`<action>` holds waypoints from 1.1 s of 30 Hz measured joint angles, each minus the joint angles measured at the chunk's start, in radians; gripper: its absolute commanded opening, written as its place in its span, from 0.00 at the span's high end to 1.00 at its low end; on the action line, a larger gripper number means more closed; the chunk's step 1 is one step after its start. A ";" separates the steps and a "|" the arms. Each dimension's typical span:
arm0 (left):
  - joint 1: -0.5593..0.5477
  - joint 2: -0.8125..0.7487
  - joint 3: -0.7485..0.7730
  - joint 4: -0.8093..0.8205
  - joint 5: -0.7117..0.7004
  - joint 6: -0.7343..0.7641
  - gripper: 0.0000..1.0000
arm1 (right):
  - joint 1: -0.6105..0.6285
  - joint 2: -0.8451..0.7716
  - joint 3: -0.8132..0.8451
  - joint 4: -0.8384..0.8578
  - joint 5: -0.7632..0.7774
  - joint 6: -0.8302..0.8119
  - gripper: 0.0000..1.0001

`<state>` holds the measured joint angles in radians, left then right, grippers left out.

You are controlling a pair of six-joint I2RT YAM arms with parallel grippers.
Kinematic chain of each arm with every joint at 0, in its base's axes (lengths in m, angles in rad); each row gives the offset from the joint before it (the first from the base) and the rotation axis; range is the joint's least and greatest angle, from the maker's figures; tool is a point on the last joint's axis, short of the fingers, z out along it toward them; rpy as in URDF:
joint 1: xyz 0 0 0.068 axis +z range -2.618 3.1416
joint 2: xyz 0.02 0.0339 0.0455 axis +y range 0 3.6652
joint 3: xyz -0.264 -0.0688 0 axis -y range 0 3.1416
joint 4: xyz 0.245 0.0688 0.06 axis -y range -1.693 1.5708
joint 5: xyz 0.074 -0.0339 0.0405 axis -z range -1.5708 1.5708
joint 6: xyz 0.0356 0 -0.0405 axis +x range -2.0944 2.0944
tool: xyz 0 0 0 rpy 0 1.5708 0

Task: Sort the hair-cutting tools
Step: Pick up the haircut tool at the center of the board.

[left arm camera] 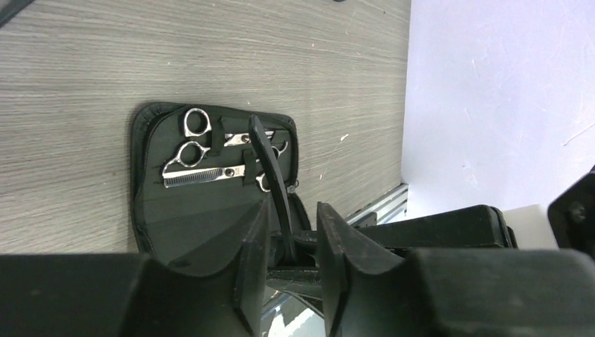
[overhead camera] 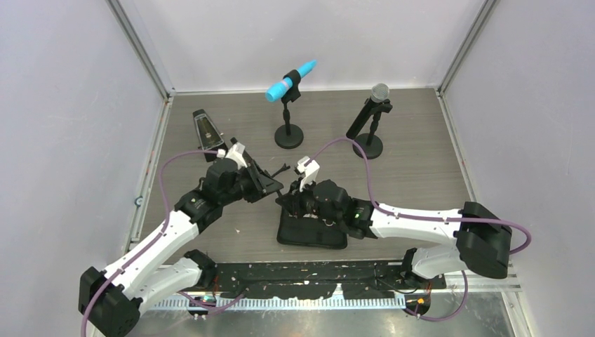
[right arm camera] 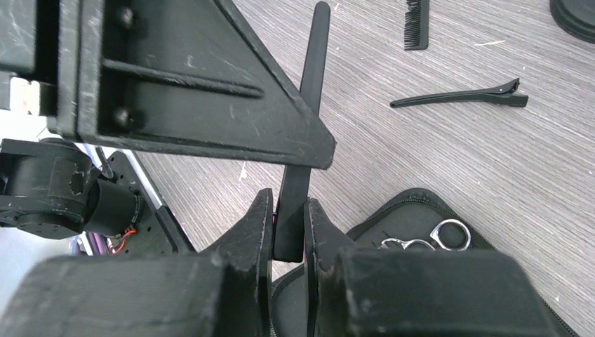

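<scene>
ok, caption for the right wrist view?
Right gripper pinching a black hair clip by the open case, scissors inside.

Case [overhead camera: 312, 236] lies open on the tabletop [overhead camera: 421, 175], both scissors [left arm camera: 203, 173] inside. Behind it lie a clip [right arm camera: 459, 96] and the comb [right arm camera: 417, 24]. A second clip [right arm camera: 312, 70] sits above the case's left edge in the right gripper [right arm camera: 288, 210]. Metronome [overhead camera: 205, 130] stands back left.

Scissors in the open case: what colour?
Silver scissors, against the black case; clearest in the left wrist view.
</scene>
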<state>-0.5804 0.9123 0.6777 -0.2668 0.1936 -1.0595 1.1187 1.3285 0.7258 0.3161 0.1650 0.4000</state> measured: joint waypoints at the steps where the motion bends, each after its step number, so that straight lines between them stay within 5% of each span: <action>1: 0.000 -0.011 0.000 -0.002 -0.005 0.006 0.59 | 0.001 -0.001 0.000 0.003 0.000 0.000 0.95; 4: 0.000 -0.047 0.002 -0.028 -0.026 0.033 0.40 | 0.001 -0.013 -0.005 0.002 0.005 -0.001 0.95; 7: 0.000 -0.086 0.006 -0.076 -0.047 0.075 0.02 | 0.001 -0.050 -0.016 -0.010 0.024 -0.005 0.95; 8: 0.000 -0.103 0.006 -0.090 -0.050 0.092 0.01 | 0.001 -0.066 -0.022 -0.013 0.032 -0.008 0.95; 17: 0.000 -0.235 -0.161 -0.092 -0.029 0.157 0.14 | -0.004 -0.236 -0.085 -0.127 0.128 -0.050 0.95; 33: -0.128 0.327 0.034 -0.319 -0.053 0.256 0.26 | -0.030 -0.523 -0.222 -0.418 0.300 -0.084 0.95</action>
<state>-0.7086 1.2392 0.7116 -0.5861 0.1402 -0.8040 1.0889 0.8059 0.5034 -0.1017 0.4648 0.3164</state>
